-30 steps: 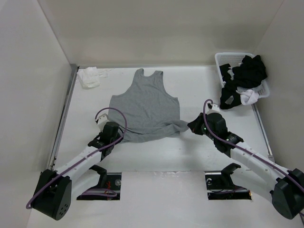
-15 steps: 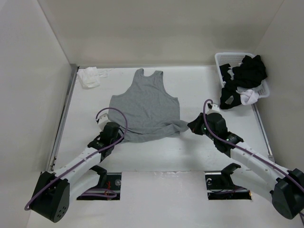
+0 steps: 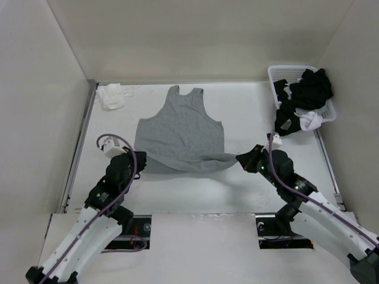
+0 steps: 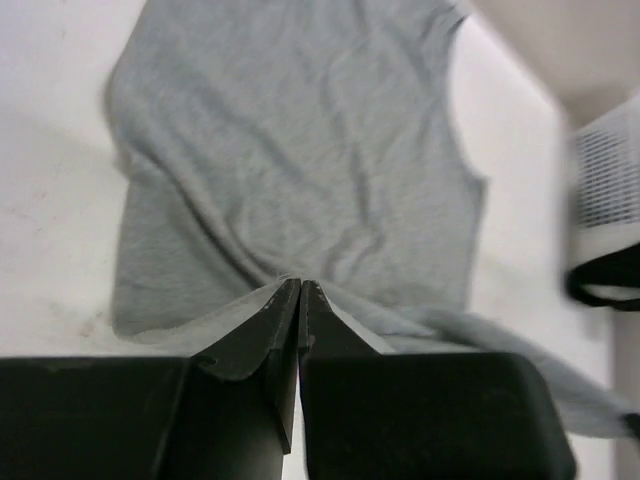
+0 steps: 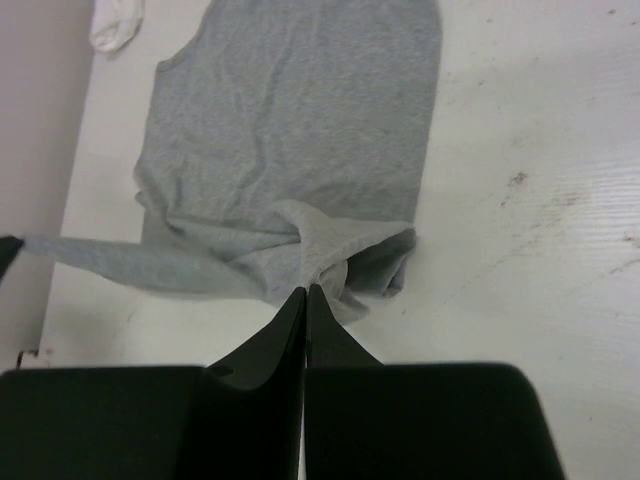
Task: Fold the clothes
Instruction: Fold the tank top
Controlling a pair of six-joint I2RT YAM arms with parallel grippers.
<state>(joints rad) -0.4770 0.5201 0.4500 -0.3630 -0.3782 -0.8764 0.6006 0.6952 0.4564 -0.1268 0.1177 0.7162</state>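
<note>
You have the tank top (image 3: 180,133) lying flat in the middle of the table (image 3: 249,118), neck toward the far wall. Your left gripper (image 3: 139,161) is pinched tight on the near left hem corner, your right gripper (image 3: 240,158) on the near right one. Lift both corners evenly (hem taut between them), then carry them far toward the straps and lay the edges square

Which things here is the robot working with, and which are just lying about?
Part of the job:
grey tank top
left pincer and right pincer, each shut on its hem

Just lying about:
white basket
black and white garments
small white cloth
</note>
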